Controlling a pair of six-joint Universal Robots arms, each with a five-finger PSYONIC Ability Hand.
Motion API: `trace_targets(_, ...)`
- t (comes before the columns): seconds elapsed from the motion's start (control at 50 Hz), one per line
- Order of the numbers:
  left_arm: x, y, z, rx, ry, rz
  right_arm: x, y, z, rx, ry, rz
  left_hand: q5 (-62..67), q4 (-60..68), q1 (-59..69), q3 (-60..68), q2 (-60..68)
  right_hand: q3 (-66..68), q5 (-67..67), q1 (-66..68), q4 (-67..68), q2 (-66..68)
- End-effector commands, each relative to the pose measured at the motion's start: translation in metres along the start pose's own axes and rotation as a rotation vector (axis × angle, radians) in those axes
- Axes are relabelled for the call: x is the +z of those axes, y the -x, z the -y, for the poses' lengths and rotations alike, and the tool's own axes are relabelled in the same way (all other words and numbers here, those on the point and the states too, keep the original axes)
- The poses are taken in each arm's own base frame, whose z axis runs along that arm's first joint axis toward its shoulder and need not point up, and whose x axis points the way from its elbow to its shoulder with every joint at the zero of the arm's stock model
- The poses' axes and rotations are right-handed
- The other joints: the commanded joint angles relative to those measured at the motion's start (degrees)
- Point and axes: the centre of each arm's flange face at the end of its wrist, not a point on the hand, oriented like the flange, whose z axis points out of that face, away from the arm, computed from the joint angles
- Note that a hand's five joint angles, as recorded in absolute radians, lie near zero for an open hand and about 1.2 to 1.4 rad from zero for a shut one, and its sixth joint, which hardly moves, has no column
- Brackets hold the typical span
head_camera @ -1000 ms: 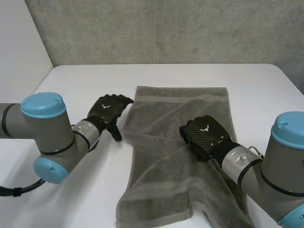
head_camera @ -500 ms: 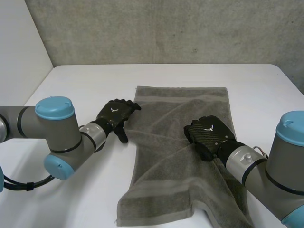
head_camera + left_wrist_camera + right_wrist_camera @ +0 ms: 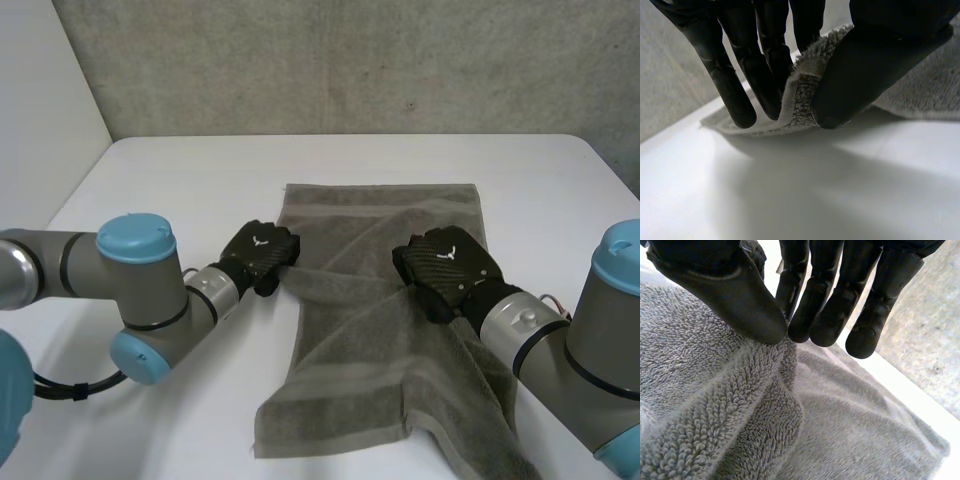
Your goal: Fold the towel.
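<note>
Moved in since prev. frame: left hand point(image 3: 262, 255) now at towel point(image 3: 370, 215) left edge, thumb + fingers pinching the hem. Right hand point(image 3: 447, 268) pinches a raised ridge, right of mid-towel. Towel lies rumpled on table point(image 3: 170, 180), far end flat. Prob. no fold done yet; all still to do.

No words or nos. to read anywhere. Just a small white emblem on the back of the left hand point(image 3: 262, 250), 9 o'clock side, & its twin on the right hand point(image 3: 447, 265), 3 o'clock. No letters.
</note>
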Motion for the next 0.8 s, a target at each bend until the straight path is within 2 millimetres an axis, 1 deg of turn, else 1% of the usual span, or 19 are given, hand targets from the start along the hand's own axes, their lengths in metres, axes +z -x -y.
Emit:
trace_targets(0.02,-0.015,0.000,0.047,0.050,-0.149,-0.033,-0.001,-0.006,0.015,-0.006,-0.038,-0.026,11.6,10.8,12.2,10.9,10.7,3.6,3.8,4.7,3.3,3.7)
trace_targets(0.12,-0.051,0.014,0.112,0.107,-0.303,0.034,-0.008,-0.017,0.041,0.054,-0.082,-0.054,11.6,10.8,12.2,10.9,10.7,3.6,3.8,4.7,3.3,3.7)
trace_targets(0.18,-0.061,0.013,0.126,0.116,-0.334,0.042,-0.014,-0.025,0.061,0.069,-0.112,-0.070,11.6,10.8,12.2,10.9,10.7,3.6,3.8,4.7,3.3,3.7)
trace_targets(0.22,-0.085,0.010,0.157,0.143,-0.409,0.058,-0.017,-0.032,0.071,0.069,-0.128,-0.084,11.6,10.8,12.2,10.9,10.7,3.6,3.8,4.7,3.3,3.7)
trace_targets(0.24,-0.085,0.010,0.157,0.144,-0.409,0.058,-0.017,-0.032,0.071,0.069,-0.128,-0.084,11.6,10.8,12.2,10.9,10.7,3.6,3.8,4.7,3.3,3.7)
trace_targets(0.28,-0.116,0.007,0.191,0.168,-0.503,0.082,-0.026,-0.043,0.094,0.063,-0.168,-0.105,11.6,10.8,12.2,10.9,10.7,3.6,3.8,4.7,3.3,3.7)
trace_targets(0.3,-0.116,0.007,0.191,0.168,-0.504,0.083,-0.026,-0.043,0.094,0.063,-0.168,-0.105,11.6,10.8,12.2,10.9,10.7,3.6,3.8,4.7,3.3,3.7)
trace_targets(0.32,-0.133,0.003,0.206,0.166,-0.545,0.087,-0.029,-0.047,0.105,0.064,-0.190,-0.112,11.6,10.8,12.2,10.9,10.7,3.6,3.8,4.7,3.3,3.7)
trace_targets(0.34,-0.133,0.003,0.206,0.166,-0.545,0.087,-0.033,-0.051,0.118,0.068,-0.223,-0.121,11.6,10.8,12.2,10.9,10.7,3.6,3.8,4.7,3.3,3.7)
trace_targets(0.38,-0.164,-0.009,0.232,0.146,-0.636,0.070,-0.035,-0.054,0.129,0.078,-0.250,-0.127,11.6,10.8,12.2,10.9,10.7,3.6,3.8,4.7,3.3,3.7)
trace_targets(0.44,-0.185,-0.013,0.244,0.114,-0.688,0.069,-0.037,-0.060,0.145,0.110,-0.295,-0.131,11.6,10.8,12.2,10.9,10.7,3.6,3.8,4.7,3.3,3.7)
trace_targets(0.52,-0.187,-0.017,0.237,0.081,-0.670,0.062,-0.038,-0.066,0.155,0.132,-0.311,-0.137,11.6,10.8,12.2,10.9,10.7,3.6,3.8,4.7,3.3,3.7)
trace_targets(0.58,-0.179,-0.020,0.219,0.052,-0.613,0.053,-0.027,-0.068,0.143,0.159,-0.252,-0.116,11.6,10.8,12.2,10.9,10.7,3.6,3.8,4.7,3.3,3.7)
trace_targets(0.6,-0.179,-0.020,0.219,0.052,-0.612,0.053,-0.015,-0.068,0.130,0.174,-0.200,-0.102,11.6,10.8,12.2,10.9,10.7,3.6,3.8,4.7,3.3,3.7)
trace_targets(0.64,-0.151,-0.029,0.182,0.002,-0.481,0.017,-0.005,-0.067,0.118,0.186,-0.156,-0.090,11.6,10.8,12.2,10.9,10.7,3.6,3.8,4.7,3.3,3.7)
trace_targets(0.7,-0.138,-0.034,0.164,-0.019,-0.419,0.001,0.010,-0.065,0.102,0.198,-0.097,-0.071,11.6,10.8,12.2,10.9,10.7,3.6,3.8,4.7,3.3,3.7)
trace_targets(0.74,-0.115,-0.043,0.132,-0.050,-0.314,-0.025,0.019,-0.064,0.091,0.203,-0.069,-0.064,11.6,10.8,12.2,10.9,10.7,3.6,3.8,4.7,3.3,3.7)
trace_targets(0.76,-0.115,-0.043,0.132,-0.050,-0.314,-0.025,0.028,-0.063,0.079,0.209,-0.039,-0.060,11.6,10.8,12.2,10.9,10.7,3.6,3.8,4.7,3.3,3.7)
trace_targets(0.8,-0.094,-0.051,0.105,-0.069,-0.236,-0.049,0.037,-0.063,0.070,0.213,-0.015,-0.058,11.6,10.8,12.2,10.9,10.7,3.6,3.8,4.7,3.3,3.7)
